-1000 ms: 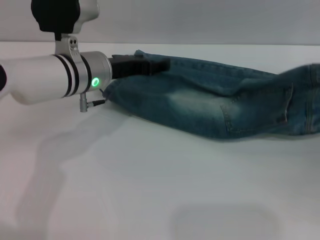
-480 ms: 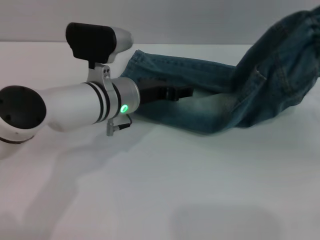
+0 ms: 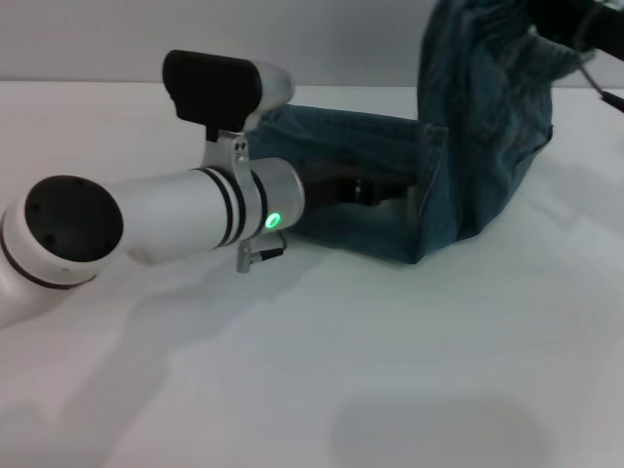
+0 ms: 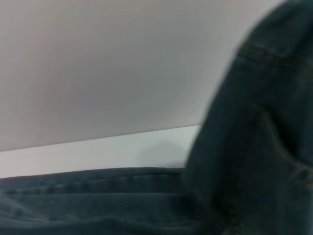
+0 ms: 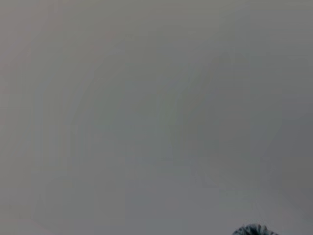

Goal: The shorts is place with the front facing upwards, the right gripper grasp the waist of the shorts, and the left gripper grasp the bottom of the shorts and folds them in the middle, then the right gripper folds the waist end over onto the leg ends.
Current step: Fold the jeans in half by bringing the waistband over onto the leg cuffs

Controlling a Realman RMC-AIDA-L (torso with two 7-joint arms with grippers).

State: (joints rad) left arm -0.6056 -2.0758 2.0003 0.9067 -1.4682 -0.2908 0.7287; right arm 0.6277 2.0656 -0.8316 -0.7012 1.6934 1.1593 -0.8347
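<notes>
Clearly the riskiest part was the lifted waist end: the shorts (image 3: 429, 166) hung from the right pincer (image 3: 575, 21) at the top right of the head view, and if that grip let go, or the arm swung too fast, the denim could have dropped in a heap short of the leg ends. That pincer was closed; only its dark body showed against the cloth. The left pincer (image 3: 366, 188) lay low on the leg part, near the fold line, its fingers hidden under shadow and cloth, so its state was unclear to me. If it sat in the path, the waist could have landed on it.

The shorts ran lengthwise across the white counter (image 3: 341, 370), leg ends toward the robot's left, waist end raised at the right.
</notes>
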